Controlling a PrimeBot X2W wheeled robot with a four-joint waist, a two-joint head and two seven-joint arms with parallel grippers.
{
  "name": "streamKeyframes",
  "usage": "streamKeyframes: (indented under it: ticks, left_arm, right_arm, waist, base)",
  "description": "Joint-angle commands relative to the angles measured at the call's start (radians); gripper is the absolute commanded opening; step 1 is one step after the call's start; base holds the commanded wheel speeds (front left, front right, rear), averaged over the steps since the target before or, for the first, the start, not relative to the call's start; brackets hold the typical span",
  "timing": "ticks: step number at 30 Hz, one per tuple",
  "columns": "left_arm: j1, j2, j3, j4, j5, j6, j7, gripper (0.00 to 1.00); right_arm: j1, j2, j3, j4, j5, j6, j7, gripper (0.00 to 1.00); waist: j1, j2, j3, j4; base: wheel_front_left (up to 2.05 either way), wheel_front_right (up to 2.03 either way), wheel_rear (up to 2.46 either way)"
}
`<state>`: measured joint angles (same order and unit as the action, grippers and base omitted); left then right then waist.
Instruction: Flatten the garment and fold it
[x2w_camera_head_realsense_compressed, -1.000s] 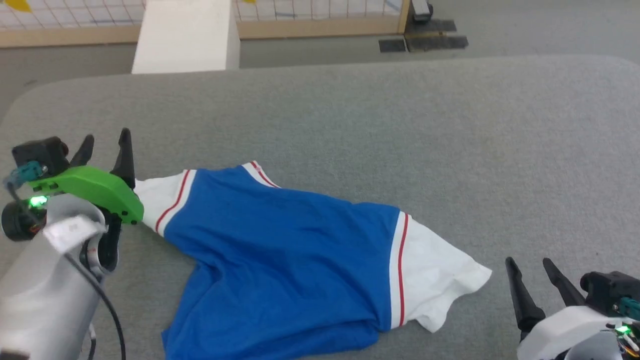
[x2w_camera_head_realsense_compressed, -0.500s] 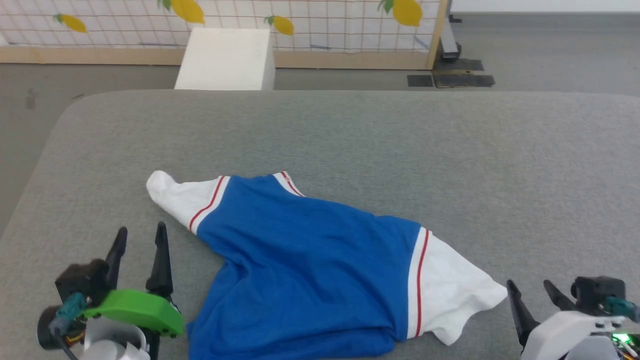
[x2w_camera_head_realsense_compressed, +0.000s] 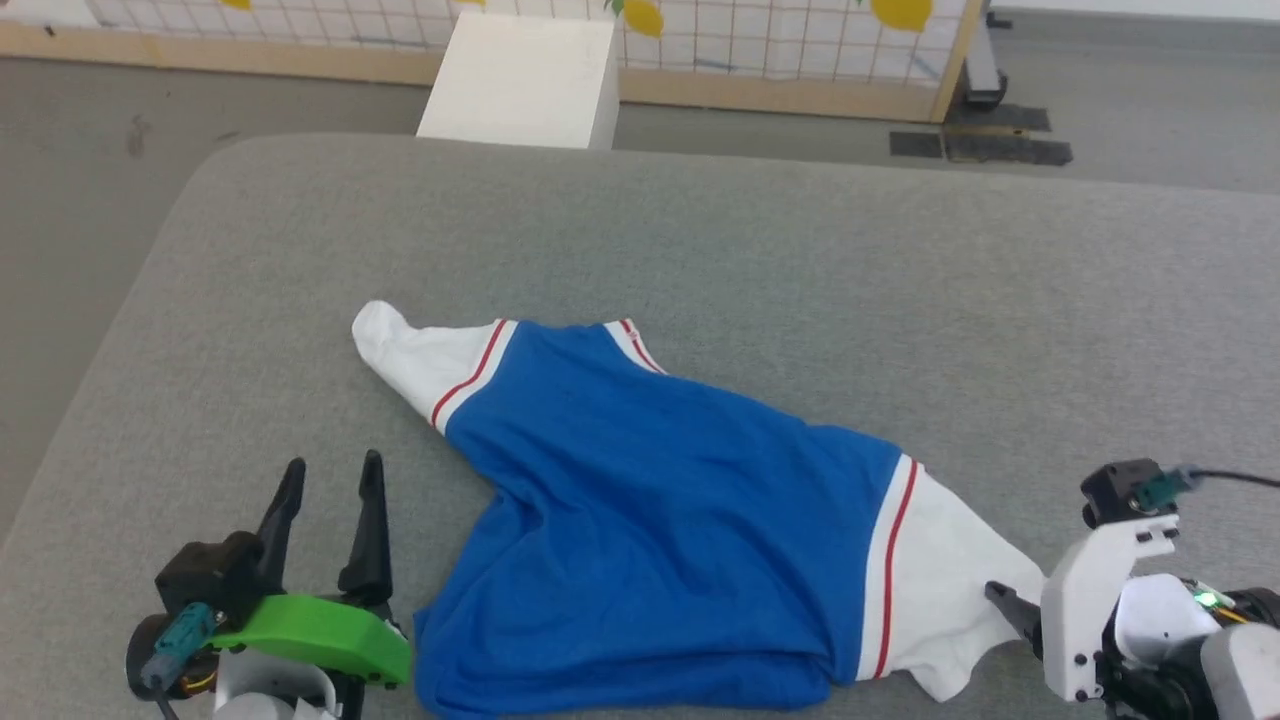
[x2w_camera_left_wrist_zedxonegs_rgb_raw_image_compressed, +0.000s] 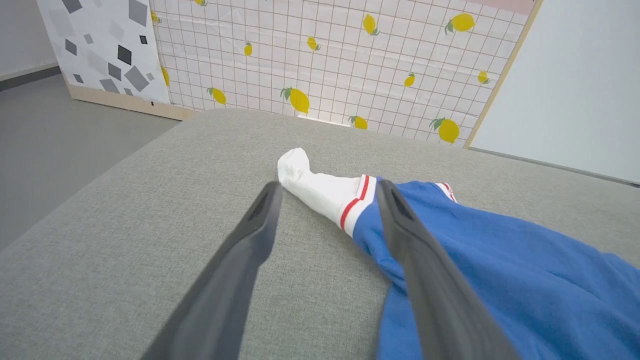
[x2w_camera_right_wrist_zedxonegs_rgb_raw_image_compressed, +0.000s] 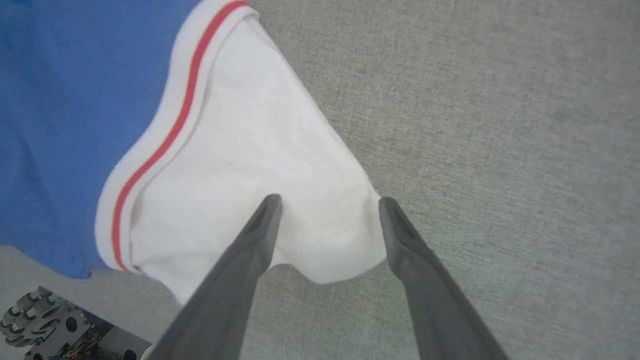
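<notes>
Garment lies rumpled on grey table. Right gripper, wide open and empty, is poised over the white sleeve end, apparently to spread it; left gripper likewise open, empty, alongside

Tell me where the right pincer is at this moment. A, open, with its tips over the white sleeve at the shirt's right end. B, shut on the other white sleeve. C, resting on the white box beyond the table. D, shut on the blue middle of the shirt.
A: the right pincer has its jaws apart, its tips over the white sleeve of the garment, nothing clamped.
</notes>
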<state>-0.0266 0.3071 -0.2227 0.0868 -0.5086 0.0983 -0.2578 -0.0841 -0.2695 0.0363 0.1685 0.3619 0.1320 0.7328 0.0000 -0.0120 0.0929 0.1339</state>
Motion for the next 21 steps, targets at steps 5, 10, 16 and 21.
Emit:
streamKeyframes:
  ticks: [5,10,16,21]
  left_arm:
    - [-0.029,-0.026,0.011,0.001,0.033,-0.026,-0.004,1.0]
    - [-0.031,-0.046,0.026,0.006,0.048,-0.038,-0.004,1.0]
    - [-0.026,-0.063,0.049,0.018,0.062,-0.049,-0.004,1.0]
    - [-0.01,-0.064,0.067,0.038,0.066,-0.055,-0.004,1.0]
  right_arm:
    - [-0.061,-0.042,0.067,0.122,0.057,-0.001,0.11,1.0]
    - [-0.057,-0.036,0.121,0.205,0.105,-0.001,0.181,0.62]
    - [-0.064,-0.039,0.181,0.25,0.174,-0.001,0.202,0.0]
    - [-0.099,-0.072,0.207,0.223,0.179,-0.001,0.122,0.0]
  waist:
    - [0.0,0.012,0.047,0.033]
    - [0.0,0.012,0.058,0.037]
    - [0.0,0.012,0.052,0.032]
    - [0.0,0.012,0.022,0.018]
  base:
    - [0.0,0.0,0.0]
    - [0.0,0.0,0.0]
    - [0.0,0.0,0.0]
    - [0.0,0.0,0.0]
